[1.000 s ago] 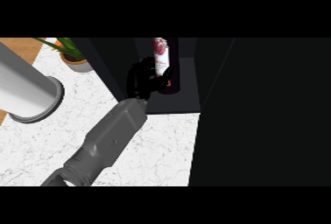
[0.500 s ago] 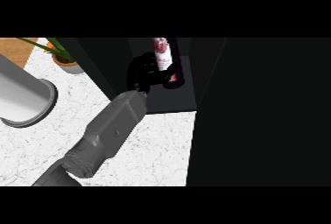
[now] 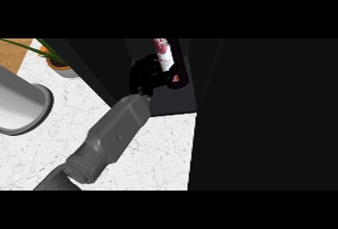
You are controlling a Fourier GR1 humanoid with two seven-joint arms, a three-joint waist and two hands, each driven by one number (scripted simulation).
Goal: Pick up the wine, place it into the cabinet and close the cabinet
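Observation:
The wine bottle (image 3: 164, 54), dark with a white and red label, stands upright inside the dark cabinet (image 3: 168, 105), its base on the cabinet floor. My left hand (image 3: 148, 76) is shut on the bottle's lower part from the left, fingers curled round it and partly hiding it. The grey left forearm (image 3: 112, 134) runs in from the lower left across the counter. My right hand does not show. The open cabinet door (image 3: 264, 116) fills the right side as a black slab.
A large grey cylindrical pot (image 3: 16, 105) stands at the left edge on the white marble counter (image 3: 158, 152). A potted green plant (image 3: 56, 60) sits at the back left, beside the cabinet's left wall.
The left hand and bottle have stayed inside the cabinet, shifting slightly up. The pot and plant have slid leftward in the view.

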